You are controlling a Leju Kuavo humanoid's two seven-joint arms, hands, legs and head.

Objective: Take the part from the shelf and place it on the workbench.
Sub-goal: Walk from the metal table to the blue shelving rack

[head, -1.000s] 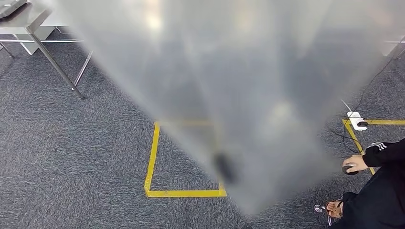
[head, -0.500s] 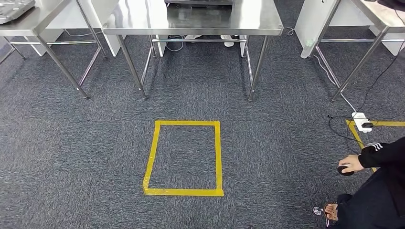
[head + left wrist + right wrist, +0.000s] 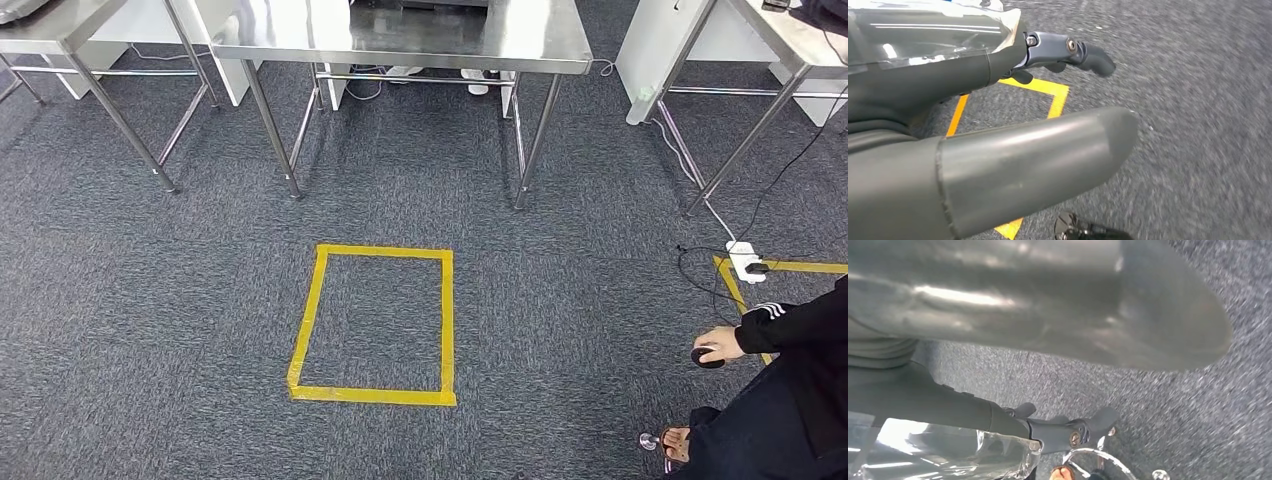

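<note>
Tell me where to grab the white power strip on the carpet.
Probably pinch the power strip across its long edges, coming down from above: it lies flat on the carpet, and a dark plug sits at one end.

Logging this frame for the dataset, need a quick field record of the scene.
floor: grey carpet with a yellow tape rectangle
ahead: steel table beyond the rectangle
left hand: open and empty, clear plastic wrap on the hand itself
right hand: open and empty too, same clear wrap on it
person: right edge, hand on a small dark object
</note>
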